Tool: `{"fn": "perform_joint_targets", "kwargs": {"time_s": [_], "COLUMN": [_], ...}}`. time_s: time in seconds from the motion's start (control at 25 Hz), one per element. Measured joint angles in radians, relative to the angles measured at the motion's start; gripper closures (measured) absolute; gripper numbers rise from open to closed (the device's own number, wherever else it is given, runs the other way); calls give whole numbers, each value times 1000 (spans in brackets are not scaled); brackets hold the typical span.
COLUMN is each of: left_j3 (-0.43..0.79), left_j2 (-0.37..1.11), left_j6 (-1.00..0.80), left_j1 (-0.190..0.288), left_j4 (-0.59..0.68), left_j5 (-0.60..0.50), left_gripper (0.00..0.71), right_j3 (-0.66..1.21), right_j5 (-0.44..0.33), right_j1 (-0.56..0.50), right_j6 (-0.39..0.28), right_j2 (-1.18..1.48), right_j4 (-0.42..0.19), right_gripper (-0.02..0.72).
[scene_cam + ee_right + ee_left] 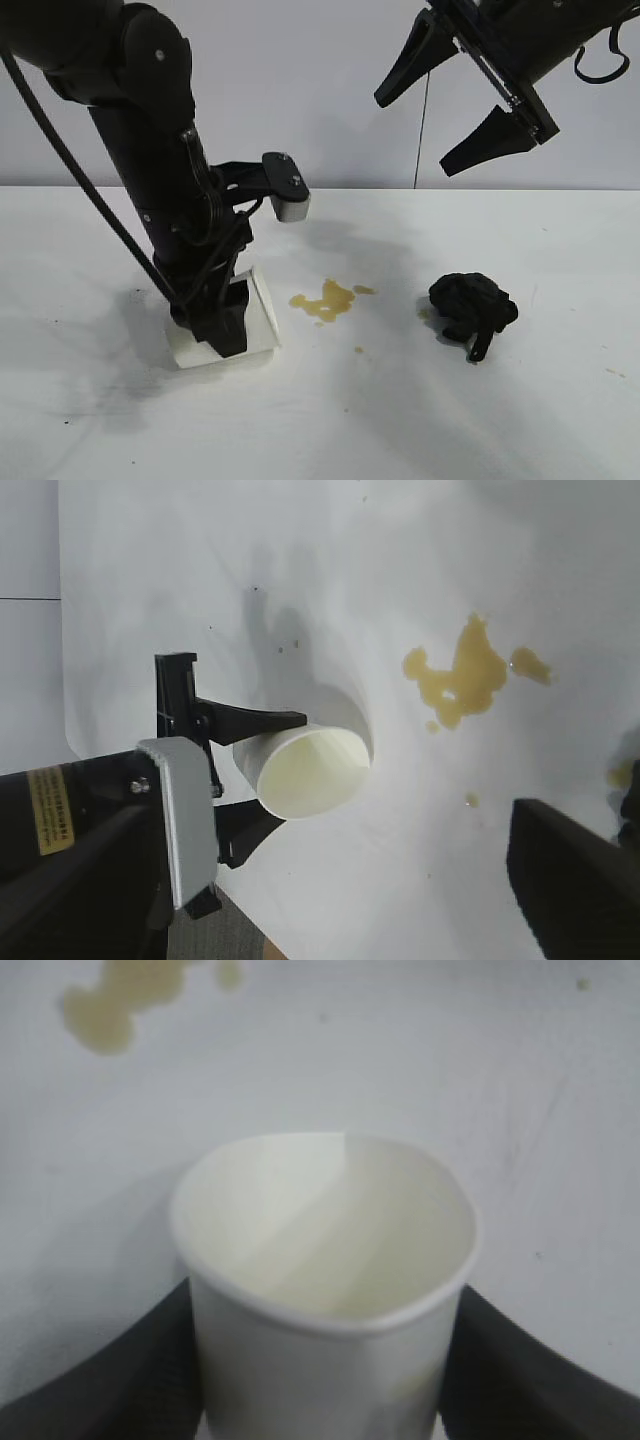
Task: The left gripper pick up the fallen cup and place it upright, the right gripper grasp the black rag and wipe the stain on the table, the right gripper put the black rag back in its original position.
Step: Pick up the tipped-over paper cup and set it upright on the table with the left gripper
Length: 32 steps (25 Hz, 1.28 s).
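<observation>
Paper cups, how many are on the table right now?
1. The cup lies tilted at the table's left side, gripped in the left claw, left of the stain. None seems hidden.

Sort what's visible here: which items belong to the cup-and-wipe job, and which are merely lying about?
Belongs to the job:
- cup, clamped by the left gripper
- stain
- black rag, untouched
- right gripper, raised, jaws open
- table

Lying about:
- nothing else on the tabletop; only the wall behind
</observation>
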State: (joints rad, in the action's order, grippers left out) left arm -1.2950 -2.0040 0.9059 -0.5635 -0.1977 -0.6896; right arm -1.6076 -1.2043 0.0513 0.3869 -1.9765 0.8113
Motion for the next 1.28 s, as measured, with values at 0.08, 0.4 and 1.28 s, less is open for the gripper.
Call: {"fn": "perform_joint_targets", "kwargs": {"time_s": [0.08, 0.4, 1.28], "left_j3": [-2, -2, 306], "left_j2": [30, 159, 187], "left_j6": [-2, 123, 1176], "left_j1": [27, 167, 270], "left_j4": [-37, -376, -1386], "left_j5": [9, 9, -85], "left_gripper": [282, 282, 282], "right_j3": [0, 0, 0], "right_j5": [0, 0, -1], "right_j1": [0, 0, 0], "right_j6": [0, 0, 0], "right_j2": [0, 0, 0], "right_j4": [-1, -1, -1], "right_gripper": [54, 54, 54]}}
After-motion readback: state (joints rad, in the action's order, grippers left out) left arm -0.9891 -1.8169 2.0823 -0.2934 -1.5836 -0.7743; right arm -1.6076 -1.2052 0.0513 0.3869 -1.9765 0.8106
